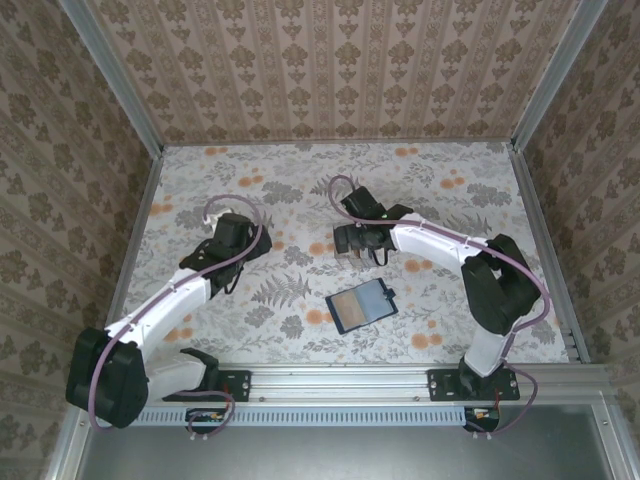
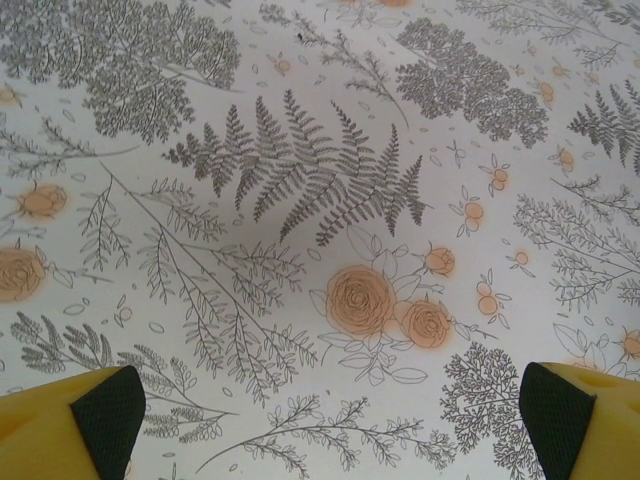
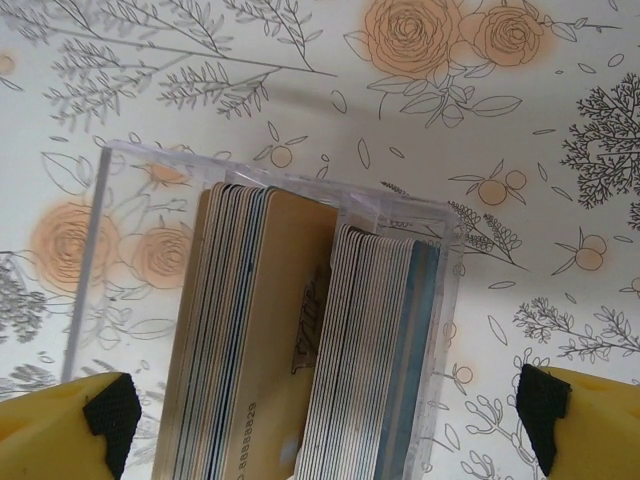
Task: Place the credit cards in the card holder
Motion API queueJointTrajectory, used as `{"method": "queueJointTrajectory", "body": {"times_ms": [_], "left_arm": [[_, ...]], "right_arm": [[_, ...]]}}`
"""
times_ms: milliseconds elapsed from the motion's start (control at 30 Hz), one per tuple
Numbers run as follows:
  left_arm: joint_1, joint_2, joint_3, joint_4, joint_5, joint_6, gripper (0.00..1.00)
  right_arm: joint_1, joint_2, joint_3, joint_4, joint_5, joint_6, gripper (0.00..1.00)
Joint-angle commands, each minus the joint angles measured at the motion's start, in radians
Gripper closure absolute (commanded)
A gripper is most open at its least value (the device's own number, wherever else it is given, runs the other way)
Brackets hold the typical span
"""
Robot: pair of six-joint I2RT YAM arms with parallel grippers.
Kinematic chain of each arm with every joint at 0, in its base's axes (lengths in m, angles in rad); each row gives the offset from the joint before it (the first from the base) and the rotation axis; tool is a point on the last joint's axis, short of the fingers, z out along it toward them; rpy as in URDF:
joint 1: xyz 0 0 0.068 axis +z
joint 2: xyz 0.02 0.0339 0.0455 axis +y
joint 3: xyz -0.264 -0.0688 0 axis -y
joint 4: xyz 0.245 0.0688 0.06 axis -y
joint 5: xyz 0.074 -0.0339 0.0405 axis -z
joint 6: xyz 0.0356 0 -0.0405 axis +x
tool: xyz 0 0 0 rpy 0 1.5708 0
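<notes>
Cards [image 3: 290, 330]: we see them standing on edge in two packed rows inside a clear rack [image 3: 120, 250], tan ones on one side and grey-white ones on the other. The rack sits mid-table, close to the card holder.
Handling: we judge each card light, thin, stiff with a little flex, and slick-faced. Packed this tight, two could easily lift together.
Where to take hold: we would pinch one card's exposed top edge across its two flat faces, best on an outermost card.
Card holder [image 1: 362, 305]: it is a dark navy fold lying open and flat nearer the arm bases. It looks soft, and likely to slide when pushed.
Loose card [image 1: 318, 317]: we see none beside the holder.
Rack: it is made of hard, see-through plastic with straight walls.
Right gripper [image 3: 320, 435]: it hangs over the rack with its fingers [image 3: 100, 415] spread wide, grasping nothing.
Left gripper [image 2: 330, 425]: its fingers are spread wide and empty over the bare cover.
Table cover [image 2: 300, 150]: it is smooth, matte and printed with ferns and orange roses.
</notes>
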Motion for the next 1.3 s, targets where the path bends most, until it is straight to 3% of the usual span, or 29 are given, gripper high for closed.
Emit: {"method": "queueJointTrajectory", "body": {"times_ms": [0,500,667,1133,1267], "left_arm": [[0.001,0.011,0.037,-0.030,-0.019,0.044,0.00],[-0.002,0.075,0.050,0.037,0.094,0.042,0.00],[-0.004,0.070,0.049,0.042,0.116,0.048,0.00],[-0.014,0.048,0.027,0.037,0.105,0.030,0.00],[-0.014,0.052,0.019,0.072,0.107,0.039,0.00]], "right_arm": [[0.007,0.051,0.058,-0.073,0.072,-0.036,0.00],[0.040,0.066,0.101,-0.190,0.357,-0.020,0.00],[0.044,0.035,0.085,-0.183,0.388,-0.034,0.02],[0.023,-0.025,0.038,-0.138,0.370,-0.047,0.19],[0.017,-0.035,0.005,-0.093,0.336,-0.065,0.34]]}}
